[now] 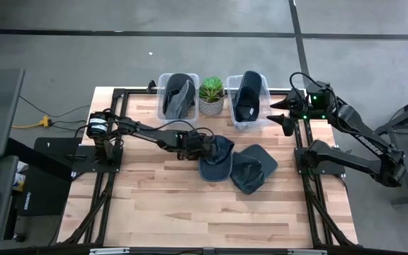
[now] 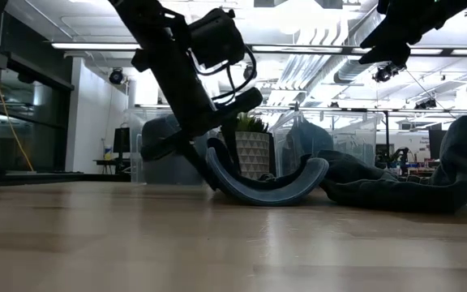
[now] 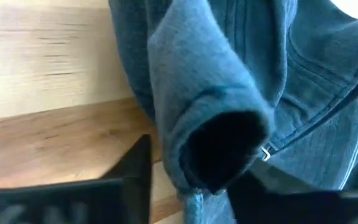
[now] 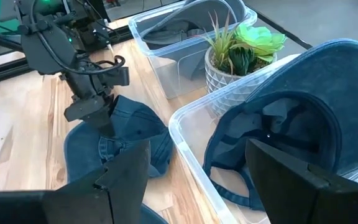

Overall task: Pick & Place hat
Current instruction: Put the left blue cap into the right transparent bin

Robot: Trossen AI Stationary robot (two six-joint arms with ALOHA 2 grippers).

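Denim-blue fabric is all the left gripper [image 1: 202, 145] has to bite on: its fingers are closing around the crown edge of the hat [image 1: 214, 159], which lies near the middle of the desk [image 1: 154, 205], slightly toward the back edge where the 2 bins stand. In the left wrist view a fold of cloth bunches between the dark fingers [image 3: 129, 180], so the hold looks set to be a thin pinch rather than a firm grasp on the brim.

Risks, as I judge them: the soft crown could slide out once lifted, or the cap could hang and swing, catching a bin rim. A second hat [image 1: 255, 168] lies touching it on the side toward the right edge and might be dragged along. Both the left bin [image 1: 164, 79] and the right bin [image 1: 263, 79] already hold a hat each, so a drop may perch on top.

Its long axis runs roughly from back to front of the desk, brim toward the front edge and curling upward in the low view.

The right gripper [image 1: 283, 119] hovers beside the right bin, fingers apart and empty.
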